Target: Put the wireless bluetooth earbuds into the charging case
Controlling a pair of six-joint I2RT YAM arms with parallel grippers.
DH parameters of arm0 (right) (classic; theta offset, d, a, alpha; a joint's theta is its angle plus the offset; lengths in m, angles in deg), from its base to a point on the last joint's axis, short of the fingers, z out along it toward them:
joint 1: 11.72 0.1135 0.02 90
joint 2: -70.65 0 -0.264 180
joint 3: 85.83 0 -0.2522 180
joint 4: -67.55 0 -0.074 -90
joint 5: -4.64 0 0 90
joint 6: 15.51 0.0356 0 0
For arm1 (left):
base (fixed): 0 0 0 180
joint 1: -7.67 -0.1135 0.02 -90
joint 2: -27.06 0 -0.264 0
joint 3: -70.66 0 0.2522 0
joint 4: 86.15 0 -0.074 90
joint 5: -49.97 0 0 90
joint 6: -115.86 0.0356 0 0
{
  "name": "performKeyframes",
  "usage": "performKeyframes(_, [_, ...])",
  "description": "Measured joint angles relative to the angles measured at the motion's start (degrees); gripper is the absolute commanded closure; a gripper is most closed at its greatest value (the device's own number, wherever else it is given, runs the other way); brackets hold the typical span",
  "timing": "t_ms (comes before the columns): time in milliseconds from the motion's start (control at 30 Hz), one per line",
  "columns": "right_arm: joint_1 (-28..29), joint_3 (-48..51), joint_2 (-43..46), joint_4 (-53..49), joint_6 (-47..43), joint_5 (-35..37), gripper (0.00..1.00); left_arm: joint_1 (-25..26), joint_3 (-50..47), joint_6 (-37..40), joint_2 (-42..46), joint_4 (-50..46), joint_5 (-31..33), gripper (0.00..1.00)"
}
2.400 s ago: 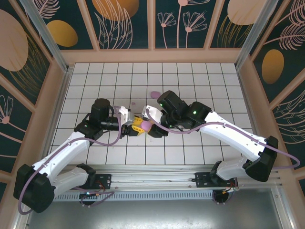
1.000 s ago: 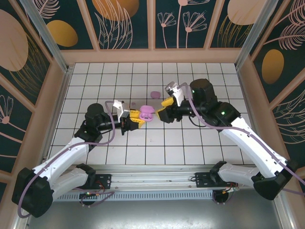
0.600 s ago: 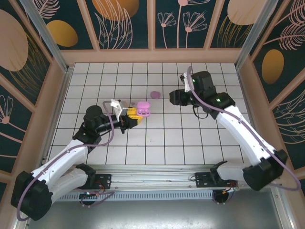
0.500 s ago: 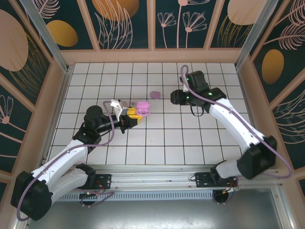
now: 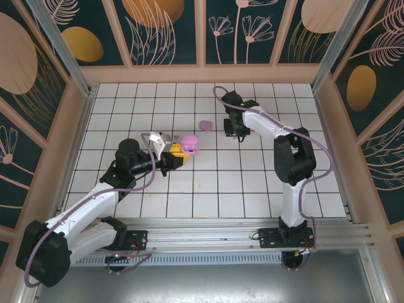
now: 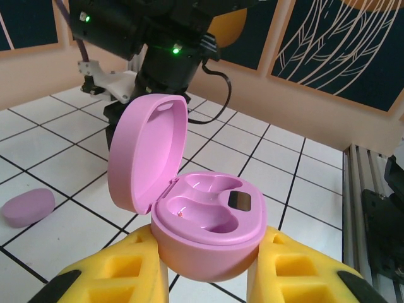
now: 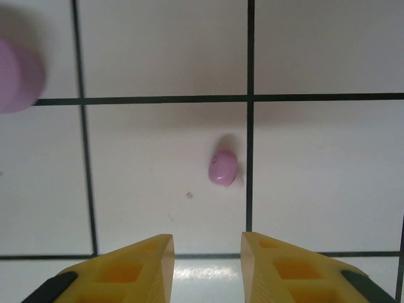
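The pink charging case (image 6: 208, 218) has its lid up, and both of its hollows are bare. My left gripper (image 6: 208, 247) is shut on the case's base, yellow fingers (image 6: 120, 265) on either side. From above, the case (image 5: 190, 143) sits left of the floor's middle at the tip of the left gripper (image 5: 178, 154). One tiny pink earbud (image 7: 223, 167) lies on a white tile beside a grout line. My right gripper (image 7: 207, 245) hangs over it, open, with nothing between its fingers. The earbud lies just beyond the fingertips. In the top view, the right gripper (image 5: 231, 130) points down to the right of the case.
A larger closed pink oval (image 5: 204, 124) lies on the floor between the case and the right gripper; the left wrist view has this oval (image 6: 28, 207) low at the left. The right arm (image 6: 158, 44) stands to the right of the case. Wooden walls ring the tiled floor (image 5: 265, 177).
The right arm has swung away from the case to the far middle of the floor and turned its gripper down, with its jaws narrower. The left gripper keeps hold of the case.
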Motion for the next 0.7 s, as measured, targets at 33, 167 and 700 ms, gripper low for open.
performKeyframes(33, [-0.1, -0.7, -1.0, -0.4, 0.0, 0.4, 0.68, 0.0, 0.0, 0.0, -0.2, 0.0, 0.0, 0.93])
performKeyframes(167, [-1.2, -3.4, -4.0, -1.2, -0.4, 1.1, 0.68, 0.0, 0.0, 0.6, -1.3, 0.0, 0.0, 0.93])
performKeyframes(700, [-3.0, -6.3, -10.6, -1.1, -1.9, -0.6, 0.70, 0.0, 0.1, 3.0, -3.4, 0.0, -0.2, 0.94])
